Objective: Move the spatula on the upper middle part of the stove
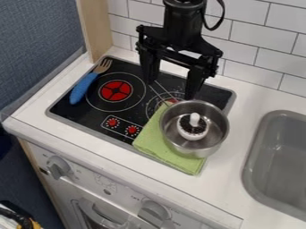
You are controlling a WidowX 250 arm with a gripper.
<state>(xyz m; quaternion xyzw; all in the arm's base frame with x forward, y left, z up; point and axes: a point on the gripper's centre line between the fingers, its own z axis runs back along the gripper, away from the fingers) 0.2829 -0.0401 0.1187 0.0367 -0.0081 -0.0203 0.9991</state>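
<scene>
The black gripper (171,88) hangs over the upper right part of the stove (128,115), its two fingers wide apart, just behind the metal pot. A fork-like utensil with a blue handle (83,88) and brownish tines lies along the stove's left side, well left of the gripper. Its tines point toward the back wall. Thin pale lines run between the fingers toward the pot; I cannot tell whether they belong to a pot handle.
A metal pot (215,136) holding a white and dark object (193,129) stands on a folded green cloth (152,142) at the stove's front right. The grey sink (281,154) is at the right. A tiled wall (254,51) and wooden post (97,29) bound the back.
</scene>
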